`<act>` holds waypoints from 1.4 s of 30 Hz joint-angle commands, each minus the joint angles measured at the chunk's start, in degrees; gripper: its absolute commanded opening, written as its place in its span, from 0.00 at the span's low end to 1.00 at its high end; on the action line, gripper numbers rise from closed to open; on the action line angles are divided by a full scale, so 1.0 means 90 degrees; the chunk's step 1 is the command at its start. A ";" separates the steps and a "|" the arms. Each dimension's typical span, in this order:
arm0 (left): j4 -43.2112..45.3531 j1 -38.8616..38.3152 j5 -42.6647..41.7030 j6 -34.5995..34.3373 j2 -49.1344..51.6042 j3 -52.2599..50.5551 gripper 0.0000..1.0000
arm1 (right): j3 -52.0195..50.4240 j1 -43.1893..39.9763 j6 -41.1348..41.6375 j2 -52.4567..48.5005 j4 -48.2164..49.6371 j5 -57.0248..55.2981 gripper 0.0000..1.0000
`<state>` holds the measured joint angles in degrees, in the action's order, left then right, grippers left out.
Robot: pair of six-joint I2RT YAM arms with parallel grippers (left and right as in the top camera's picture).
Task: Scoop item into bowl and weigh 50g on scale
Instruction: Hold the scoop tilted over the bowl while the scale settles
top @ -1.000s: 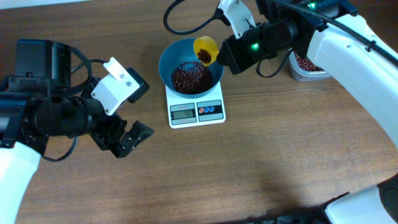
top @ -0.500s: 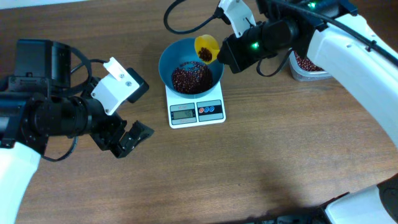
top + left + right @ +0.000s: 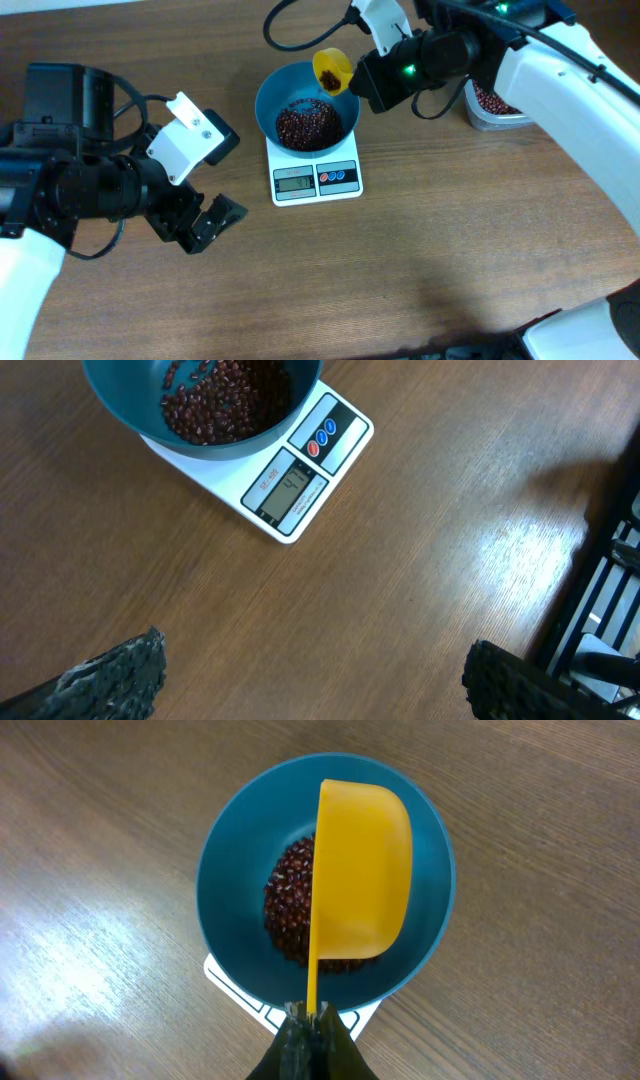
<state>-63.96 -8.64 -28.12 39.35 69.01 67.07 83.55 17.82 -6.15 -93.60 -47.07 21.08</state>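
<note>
atop one scale (image 3: 317, 180), one bowl (image 3: 264, 100) of beans (image 3: 307, 125), right pincer (image 3: 310, 1022) gripping one scoop (image 3: 360, 870), left pincer (image 3: 203, 222) released

Overhead camera: high above, facing straight down on table (image 3: 420, 270), wide, whole scene in frame
Left wrist camera: low over wood, tilted forward, scale (image 3: 300, 480) and bowl (image 3: 120, 410) at top edge
Right wrist camera: facing straight down, close above bowl, yellow scoop (image 3: 360, 870) mid-frame
All three share bowl and scale

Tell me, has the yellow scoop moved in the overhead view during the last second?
Yes. The yellow scoop has shifted slightly toward the picture's top, nearer the far rim of the bowl, which stays put on the scale.
</note>
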 commanded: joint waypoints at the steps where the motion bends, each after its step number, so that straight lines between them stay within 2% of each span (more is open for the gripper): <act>1: 0.0005 -0.0022 -0.0112 -0.0085 0.0005 0.0053 0.99 | 0.0002 -0.0066 0.0070 -0.0005 -0.0012 -0.0085 0.04; 5: 0.0005 -0.0022 -0.0112 -0.0085 0.0005 0.0053 0.99 | 0.0002 -0.0066 0.0117 -0.0005 0.0107 0.0248 0.04; 8: 0.0005 -0.0022 -0.0112 -0.0085 0.0005 0.0053 0.99 | 0.0002 -0.0063 0.0121 -0.0005 -0.0063 -0.0274 0.04; 11: 0.0005 -0.0022 -0.0112 -0.0085 0.0005 0.0053 0.99 | 0.0002 -0.0066 0.0362 -0.0005 0.0061 0.0027 0.04; 14: 0.0005 -0.0022 -0.0112 -0.0085 0.0005 0.0053 0.99 | 0.0002 -0.0066 0.0362 -0.0005 -0.0063 -0.0401 0.04; 17: 0.0005 -0.0022 -0.0112 -0.0085 0.0005 0.0053 0.99 | 0.0002 -0.0068 0.0551 -0.0005 0.0197 0.0296 0.04; 21: 0.0005 -0.0022 -0.0112 -0.0085 0.0005 0.0053 0.99 | 0.0002 -0.0058 0.0551 -0.0005 -0.0056 -0.0437 0.04; 24: 0.0005 -0.0022 -0.0112 -0.0085 0.0005 0.0053 0.99 | 0.0002 -0.0061 0.0619 -0.0005 0.0160 0.0034 0.04; 26: 0.0005 -0.0022 -0.0112 -0.0085 0.0005 0.0053 0.99 | 0.0002 -0.0061 0.0624 -0.0005 0.0046 -0.0313 0.04; 29: 0.0005 -0.0022 -0.0112 -0.0085 0.0005 0.0053 0.99 | 0.0002 -0.0056 0.0622 -0.0015 0.0357 0.0204 0.04; 31: 0.0005 -0.0022 -0.0112 -0.0085 0.0005 0.0053 0.99 | 0.0002 -0.0056 0.0622 -0.0049 0.0061 -0.0406 0.04; 34: 0.0005 -0.0022 -0.0112 -0.0085 0.0005 0.0053 0.99 | 0.0002 -0.0066 0.0646 -0.0012 0.0342 0.0318 0.04; 37: 0.0005 -0.0022 -0.0112 -0.0085 0.0005 0.0053 0.99 | 0.0002 -0.0061 0.0646 -0.0046 0.0121 -0.0119 0.04; 40: 0.0005 -0.0022 -0.0112 -0.0085 0.0005 0.0053 0.99 | 0.0002 -0.0061 0.0644 -0.0034 0.0372 0.0517 0.04; 42: 0.0005 -0.0022 -0.0112 -0.0085 0.0005 0.0053 0.99 | 0.0002 -0.0061 0.0644 -0.0061 0.0109 -0.0017 0.04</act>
<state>-63.99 -8.64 -28.12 39.35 69.01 67.07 83.42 17.56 -0.38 -93.62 -44.36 22.72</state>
